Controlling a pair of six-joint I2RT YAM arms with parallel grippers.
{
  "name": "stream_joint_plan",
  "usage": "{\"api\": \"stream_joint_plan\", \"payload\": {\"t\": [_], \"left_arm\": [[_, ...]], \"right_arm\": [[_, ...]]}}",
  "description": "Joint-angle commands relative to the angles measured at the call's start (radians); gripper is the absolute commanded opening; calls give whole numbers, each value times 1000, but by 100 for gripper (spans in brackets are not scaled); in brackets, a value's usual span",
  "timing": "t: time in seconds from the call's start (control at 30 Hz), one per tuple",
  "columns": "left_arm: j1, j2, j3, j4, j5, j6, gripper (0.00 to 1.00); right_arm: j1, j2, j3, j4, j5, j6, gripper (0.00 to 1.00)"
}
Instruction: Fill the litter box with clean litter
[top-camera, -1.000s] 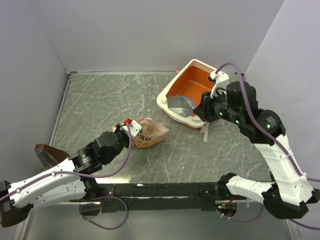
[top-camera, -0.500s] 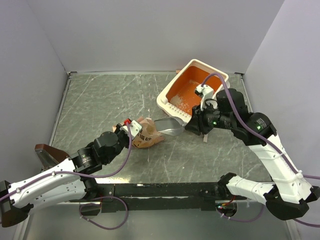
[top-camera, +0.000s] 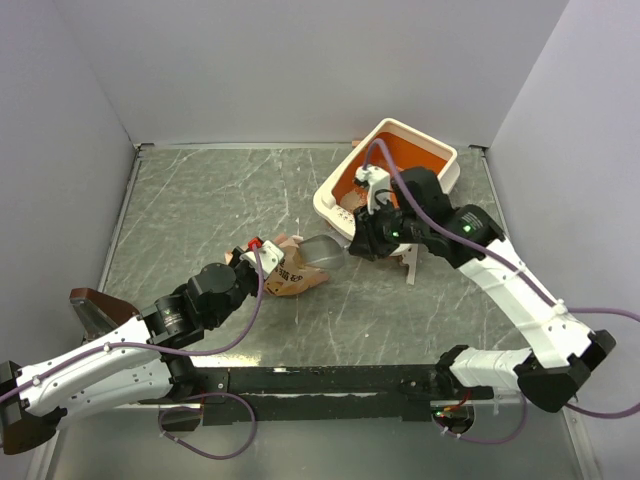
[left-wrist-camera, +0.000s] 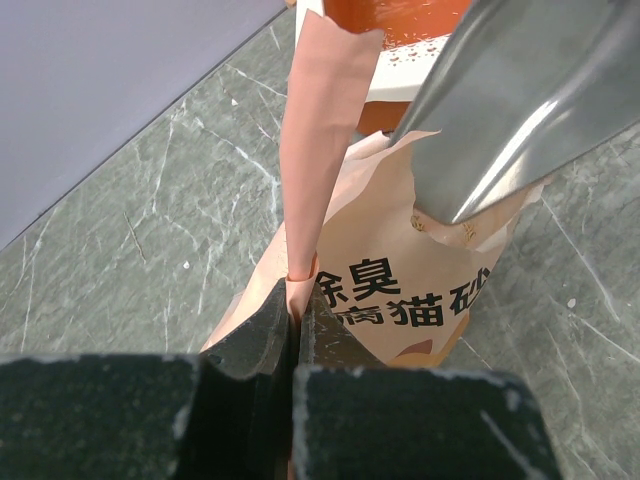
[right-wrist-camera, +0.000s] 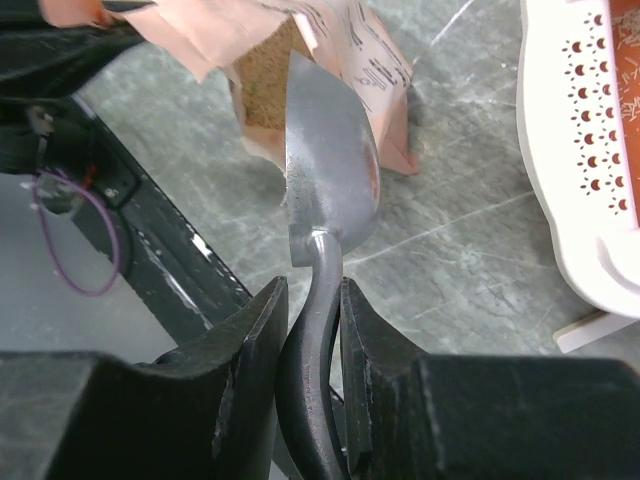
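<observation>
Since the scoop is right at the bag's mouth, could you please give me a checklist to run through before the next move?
1. The left hand is shut on the edge of the bag, holding it up: ok.
2. Bag mouth open, with clean litter showing inside: ok.
3. The right hand is clamped on the handle of the scoop: ok.
4. Scoop tip aimed at the bag mouth: ok.
5. Scoop bowl empty: ok.
6. The litter box stands apart from the scoop: ok.
</observation>
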Motion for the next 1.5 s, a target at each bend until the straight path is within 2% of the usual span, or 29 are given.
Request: {"api": "stream_joint_plan", "payload": {"t": [0.0, 0.2, 0.43, 0.6, 0.97, 1.33, 1.47], "left_arm": [[1, -8, -1, 1, -7, -9, 1], [1, -3, 2, 4, 11, -18, 1], [1, -6, 5, 5, 22, -26, 1], [-1, -11, -1, 13, 22, -21, 1], [1, 17, 5, 4, 45, -24, 1], [1, -5, -7, 21, 38, -18, 1], [1, -2, -11, 21, 35, -16, 1]], "right_arm": [[52, 33, 34, 35, 49, -48, 0], [75, 117, 70, 26, 82, -20, 0], [90, 306, 253, -81, 117, 49, 0], [96, 411, 308, -118, 122, 80, 0], [119, 573, 443, -278, 267, 100, 0], [106, 607, 235, -22, 59, 188, 0], [48, 537, 37, 147, -88, 262, 0]]}}
